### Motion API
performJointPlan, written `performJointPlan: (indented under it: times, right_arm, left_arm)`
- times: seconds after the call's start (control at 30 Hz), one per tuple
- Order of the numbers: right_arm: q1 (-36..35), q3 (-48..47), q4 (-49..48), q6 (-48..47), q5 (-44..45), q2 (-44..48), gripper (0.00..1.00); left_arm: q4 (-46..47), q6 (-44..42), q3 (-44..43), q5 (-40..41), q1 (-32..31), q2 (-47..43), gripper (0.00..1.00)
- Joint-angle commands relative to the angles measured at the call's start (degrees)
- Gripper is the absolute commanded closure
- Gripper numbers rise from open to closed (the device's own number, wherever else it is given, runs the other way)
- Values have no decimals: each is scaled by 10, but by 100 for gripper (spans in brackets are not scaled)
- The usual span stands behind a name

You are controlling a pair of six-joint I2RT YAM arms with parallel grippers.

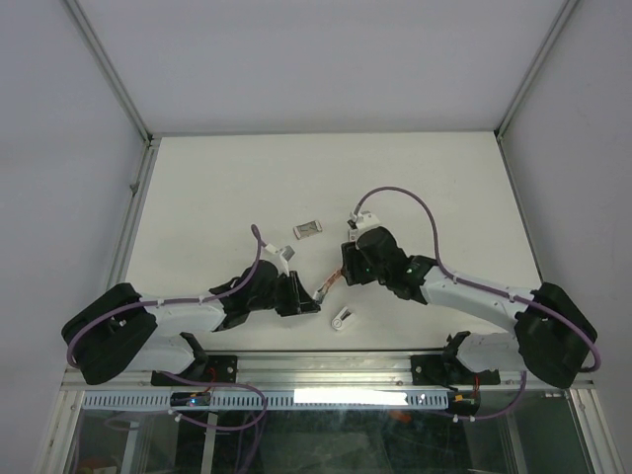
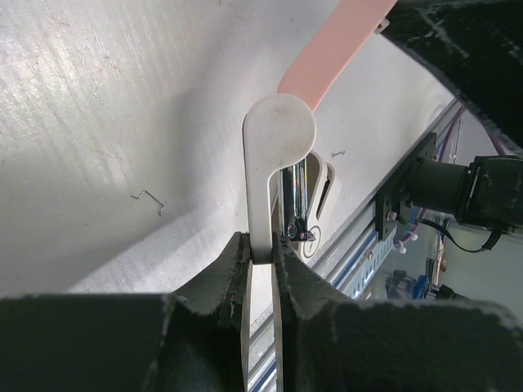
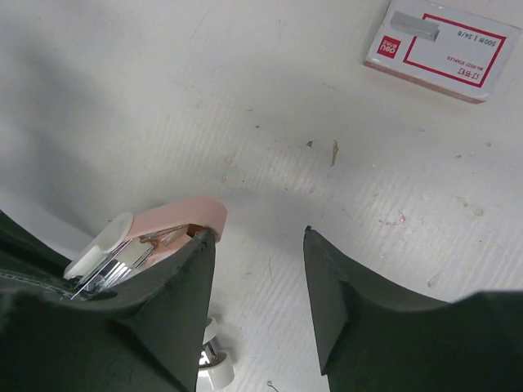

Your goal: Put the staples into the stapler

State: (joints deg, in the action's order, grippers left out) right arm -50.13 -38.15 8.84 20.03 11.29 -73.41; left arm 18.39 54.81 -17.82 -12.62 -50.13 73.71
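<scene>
The stapler [image 1: 322, 288] is held off the table between the two grippers. My left gripper [image 1: 301, 296] is shut on its white half [image 2: 278, 131], and the fingertips [image 2: 237, 261] pinch the flat white arm. The pink half [image 2: 331, 49] swings up and away to the right, so the stapler stands open. My right gripper [image 3: 258, 237] is open. Its left finger [image 3: 184, 278] lies against the tip of the pink half [image 3: 176, 216], with metal parts showing beneath. The staples box [image 3: 441, 49], red and white with a silvery strip on top, lies flat on the table beyond [image 1: 308, 229].
A small white plastic piece [image 1: 343, 319] lies on the table near the front edge, also below my right gripper [image 3: 214, 371]. Loose staples [image 2: 149, 198] lie on the white table [image 1: 425, 188]. A metal rail [image 1: 326, 365] runs along the near edge.
</scene>
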Motion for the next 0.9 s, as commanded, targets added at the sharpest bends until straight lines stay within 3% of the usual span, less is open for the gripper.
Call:
performJointPlan:
  times: [0.0, 0.23, 0.4, 0.5, 0.67, 0.87]
  right_arm:
    - [36, 2, -34, 16, -90, 62, 49]
    - [105, 9, -39, 13, -270, 115, 33]
    - [160, 28, -63, 4, -415, 117, 27]
    - [179, 30, -64, -19, -495, 107, 27]
    - [184, 29, -64, -31, -555, 102, 27]
    - [184, 29, -67, -33, -588, 91, 39]
  left_arm:
    - [42, -2, 5, -25, 9, -14, 100]
    - [54, -12, 13, -48, 21, -37, 100]
    - [64, -31, 12, -92, 31, -57, 100]
    - [70, -37, 12, -120, 33, -67, 100]
    - [68, -47, 9, -155, 34, -79, 100]
    - [69, -50, 8, -171, 34, -90, 100]
